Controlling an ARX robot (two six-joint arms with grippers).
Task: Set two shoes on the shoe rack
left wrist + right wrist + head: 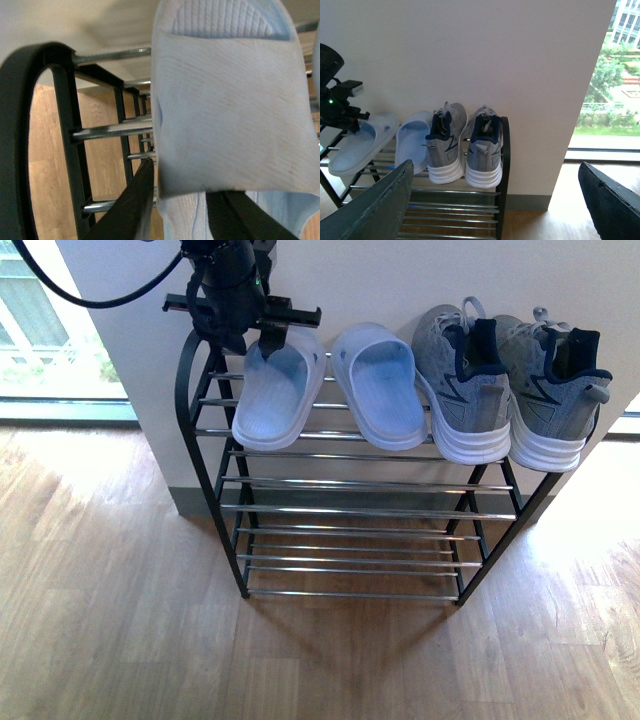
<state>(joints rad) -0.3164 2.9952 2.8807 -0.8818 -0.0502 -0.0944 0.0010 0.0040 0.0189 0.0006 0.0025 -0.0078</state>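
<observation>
Shoe rack (pixel 215 502): low black frame with arched ends and tiers of chrome bars, standing on a wood floor (pixel 110 620) against a pale wall (pixel 370 285). All four shoes sit in a row on its top tier, heels tipped down toward the room.

Left slide (pixel 277 390): pale blue, at the left end of the tier, toe up by the wall. The left gripper (pixel 268 338) hangs at its toe end. In the left wrist view the two dark fingers (pixel 131 205) stand apart on either side of the slide's (pixel 235 110) edge, but whether they press it I cannot tell.

Right slide (pixel 379 385): pale blue, just beside the first, free of any gripper.

Grey sneakers, inner (pixel 465 380) and outer (pixel 553 390): white soles, navy lining, pale laces, side by side at the right end, the outer one reaching the rack's right arch.

Right gripper (pixel 500 210): held back from the rack, its two dark fingers (pixel 372 210) spread wide, holding nothing. Its camera takes in the whole row and a window (pixel 610 75) past the wall's corner.
</observation>
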